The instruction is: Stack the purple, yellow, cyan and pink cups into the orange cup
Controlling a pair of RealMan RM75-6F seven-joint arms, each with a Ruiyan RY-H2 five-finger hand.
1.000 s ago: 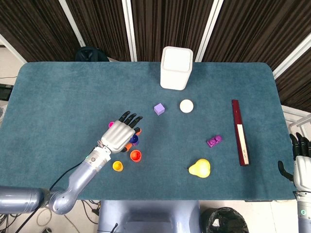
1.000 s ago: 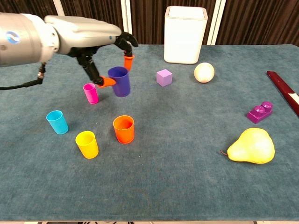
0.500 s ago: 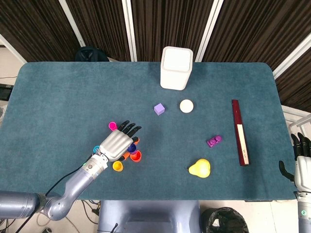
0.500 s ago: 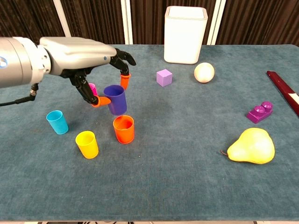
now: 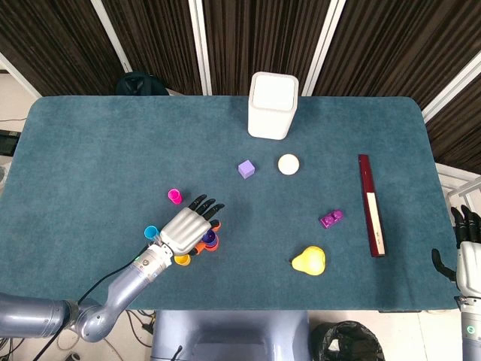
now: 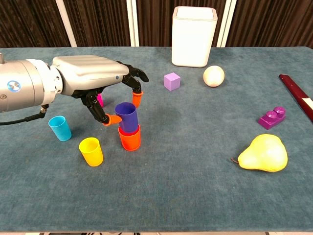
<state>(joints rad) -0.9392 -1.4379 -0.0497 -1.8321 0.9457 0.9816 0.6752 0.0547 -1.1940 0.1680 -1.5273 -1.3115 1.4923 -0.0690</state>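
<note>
left hand [image 6: 98, 81] is clamped on the purple cup [image 6: 127, 116], thumb on one side and a finger on the other, other fingers spread above it. purple cup sits upright with its base inside the orange cup [image 6: 129, 138], most of it sticking out the top. in the head view most of that stack shows beside the left hand, purple and orange between the fingertips. the stack is toward the table's [image 6: 195, 196] front edge, left of middle.

yellow cup [image 6: 91, 151] stands upright just left of the orange cup, nearer the front edge, apart from it. cyan cup [image 6: 60, 128] upright further left, under the forearm in the chest view; shows at [image 5: 151, 232] from the head. pink cup [image 5: 175, 196] upright behind the hand, toward the middle of the table, mostly hidden by the fingers in the chest view.

right hand [image 5: 467, 252] is at the right front corner, off the table edge, fingers apart and holding nothing, seen only from the head view.

other stuff: white bin [image 6: 193, 35] at the back edge middle, purple cube [image 6: 171, 81] and white ball [image 6: 213, 76] in front of it, purple brick [image 6: 272, 117] and yellow pear [image 6: 264, 153] on the right half, dark red bar [image 5: 371, 204] along the right side.
</note>
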